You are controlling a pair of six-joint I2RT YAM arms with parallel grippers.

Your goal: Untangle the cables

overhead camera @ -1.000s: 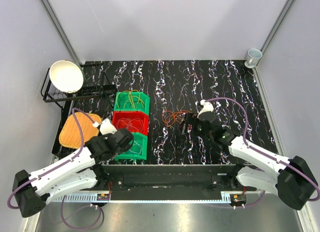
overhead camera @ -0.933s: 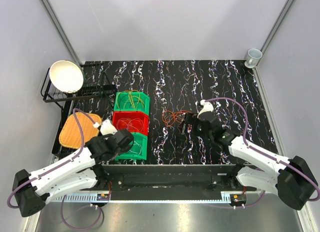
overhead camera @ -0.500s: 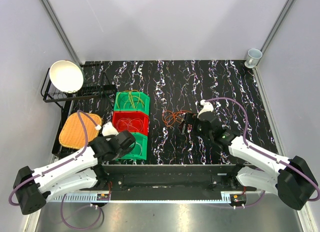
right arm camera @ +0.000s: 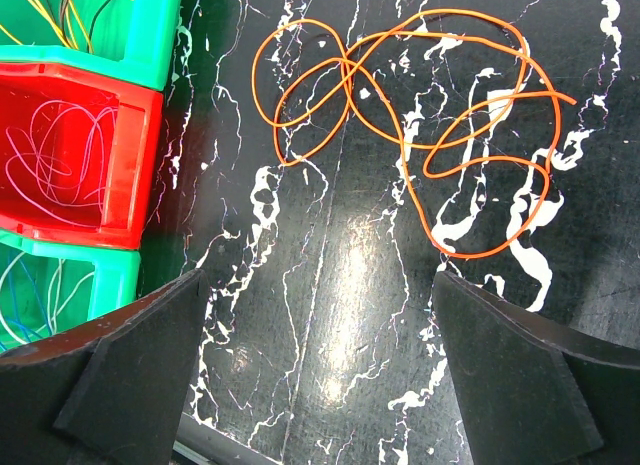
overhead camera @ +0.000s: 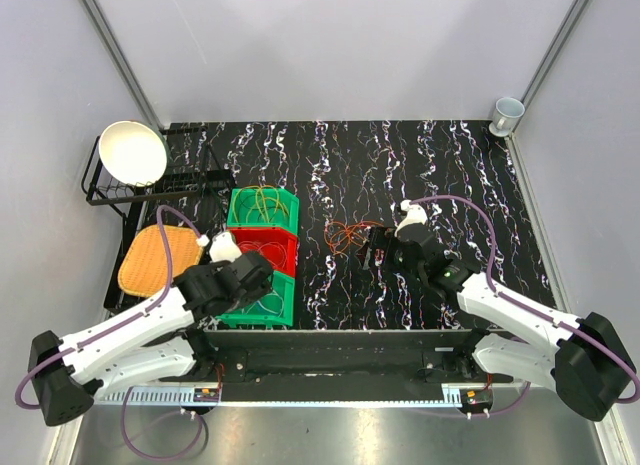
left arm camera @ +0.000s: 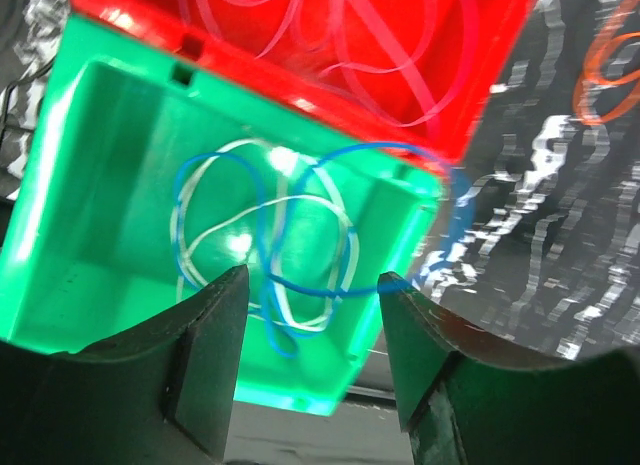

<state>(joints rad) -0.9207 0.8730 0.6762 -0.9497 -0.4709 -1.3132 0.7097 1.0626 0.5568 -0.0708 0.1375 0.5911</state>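
Two grippers, both spread open and empty: left gripper [left arm camera: 310,320] over the near green bin [left arm camera: 100,135] holding blue and white cables [left arm camera: 300,285], right gripper [right arm camera: 320,315] just near of one loose orange cable [right arm camera: 404,145] at centre. Three bins in a row: beyond, red bin [right arm camera: 140,165] with pink cables [right arm camera: 60,155], far green bin [right arm camera: 150,25] with yellow cables [overhead camera: 263,198]. Left: one mat [overhead camera: 150,260], rack [overhead camera: 120,190], bowl [overhead camera: 132,153]; far right, one cup [overhead camera: 507,113].

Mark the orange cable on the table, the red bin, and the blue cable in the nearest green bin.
orange cable [right arm camera: 404,137], right wrist view, on the crossing at the tangle's middle.
red bin [right arm camera: 138,170], right wrist view, on its right wall.
blue cable [left arm camera: 310,287], left wrist view, on its lower strand.
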